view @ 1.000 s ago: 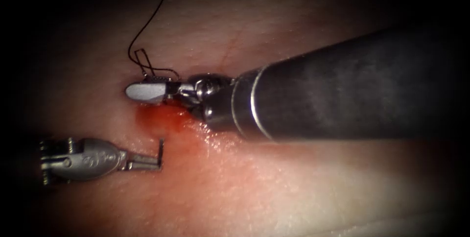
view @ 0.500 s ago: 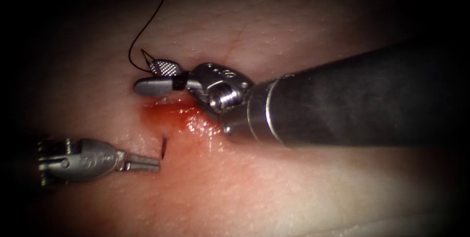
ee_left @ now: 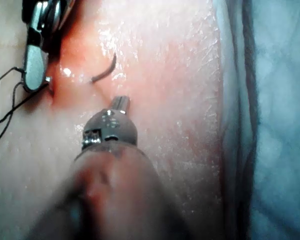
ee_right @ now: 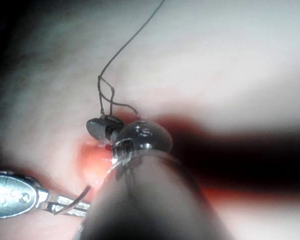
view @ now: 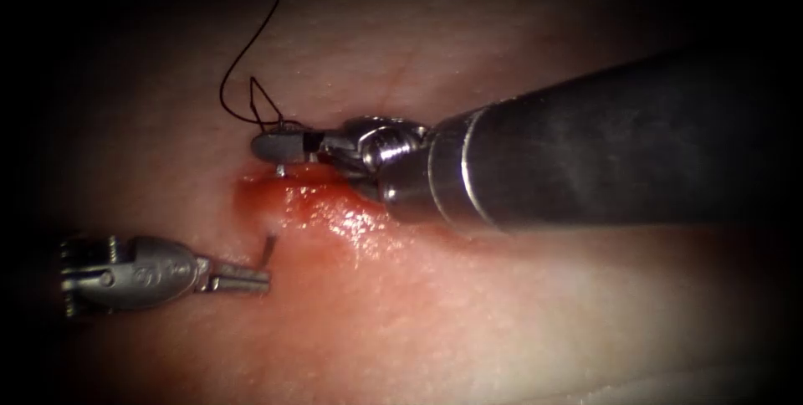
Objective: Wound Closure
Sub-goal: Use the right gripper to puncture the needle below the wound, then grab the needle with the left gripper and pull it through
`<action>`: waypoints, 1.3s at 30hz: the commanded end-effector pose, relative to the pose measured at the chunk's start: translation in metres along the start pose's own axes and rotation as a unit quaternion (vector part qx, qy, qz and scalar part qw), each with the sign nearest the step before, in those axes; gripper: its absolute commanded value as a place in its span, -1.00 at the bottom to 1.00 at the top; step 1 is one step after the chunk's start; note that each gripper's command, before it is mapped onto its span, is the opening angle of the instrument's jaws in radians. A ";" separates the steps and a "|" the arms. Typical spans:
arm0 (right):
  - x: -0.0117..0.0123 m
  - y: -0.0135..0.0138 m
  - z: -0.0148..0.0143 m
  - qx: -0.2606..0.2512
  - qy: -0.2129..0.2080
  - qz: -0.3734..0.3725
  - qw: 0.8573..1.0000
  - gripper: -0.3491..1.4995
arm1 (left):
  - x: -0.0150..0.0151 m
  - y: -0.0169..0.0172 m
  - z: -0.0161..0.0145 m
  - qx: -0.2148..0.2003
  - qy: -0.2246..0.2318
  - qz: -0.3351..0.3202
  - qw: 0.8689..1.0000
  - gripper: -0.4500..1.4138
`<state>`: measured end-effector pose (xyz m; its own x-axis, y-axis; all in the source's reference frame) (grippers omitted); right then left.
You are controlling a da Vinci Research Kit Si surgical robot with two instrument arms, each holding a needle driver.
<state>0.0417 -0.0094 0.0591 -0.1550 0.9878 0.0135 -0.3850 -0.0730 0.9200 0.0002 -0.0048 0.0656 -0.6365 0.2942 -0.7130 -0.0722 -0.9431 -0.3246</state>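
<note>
In the endoscope view my left tool point(view: 251, 278) comes in from the left and its jaws are closed beside the needle's tip end, not on it; a short piece of the curve comes out of the tissue just beyond the jaw tips, and the rest of the needle I cannot follow in the tissue point(view: 502, 321). My right tool point(view: 280, 146) lies along the upper edge of the cut point(view: 293, 196), its jaws together on the needle's rear end, by the thread point(view: 251, 95), which makes a small loop just above them and then runs up out of the picture. Red fluid point(view: 335, 212) lies in the cut under my right shaft, and the shaft hides the cut further to the right. In the left wrist view my left jaws point(ee_left: 120, 103) are seen from behind, so their tips are hard to make out; the needle point(ee_left: 105, 71) shows as a short curved piece just beyond them on wet tissue point(ee_left: 180, 75), and my right tool point(ee_left: 35, 65) is cut off at the border, with thread point(ee_left: 5, 95) beside it. In the right wrist view my right jaws show to the left of my own wrist; the thread point(ee_right: 125, 47) rises from them in a loop, and the needle's tip end passes by my left jaws, which do not hold it.
</note>
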 end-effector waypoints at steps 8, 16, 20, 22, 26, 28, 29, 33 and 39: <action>0.0021 0.0013 0.0001 0.007 0.059 -0.069 0.996 0.36 | -0.0002 0.0000 0.0007 -0.001 0.000 0.000 1.000 -0.75; 0.0033 0.0031 -0.0040 -0.022 0.081 -0.134 0.987 0.49 | 0.0002 -0.0005 0.0003 0.008 0.020 0.032 0.999 -0.55; 0.0035 0.0037 -0.0060 -0.029 0.085 -0.155 0.984 0.65 | 0.0007 -0.0012 -0.0003 0.031 0.048 0.034 0.998 -0.44; 0.0039 0.0042 -0.0072 -0.019 0.087 -0.178 0.980 0.85 | 0.0012 -0.0019 -0.0008 0.049 0.080 0.032 0.995 -0.35; 0.0039 0.0048 -0.0085 -0.016 0.082 -0.209 0.974 0.82 | 0.0017 -0.0025 -0.0010 0.057 0.095 0.035 0.993 -0.32; 0.0038 0.0050 -0.0090 -0.014 0.080 -0.211 0.974 0.82 | 0.0019 -0.0028 -0.0011 0.062 0.106 0.038 0.992 -0.30; 0.0038 0.0051 -0.0094 -0.014 0.080 -0.214 0.973 0.82 | 0.0020 -0.0028 -0.0011 0.057 0.109 0.038 0.992 -0.26; 0.0043 0.0055 -0.0104 -0.026 0.088 -0.220 0.971 0.80 | 0.0025 -0.0029 -0.0006 0.042 0.127 0.042 0.990 -0.15; 0.0052 0.0058 -0.0116 -0.029 0.097 -0.216 0.971 0.74 | 0.0035 -0.0027 0.0006 0.020 0.143 0.048 0.988 -0.06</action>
<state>0.0274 -0.0062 0.0594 -0.1304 0.8825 -0.4519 -0.5045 0.3333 0.7965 -0.0021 -0.0012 0.0637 -0.3953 0.2302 -0.8893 -0.0513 -0.9721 -0.2288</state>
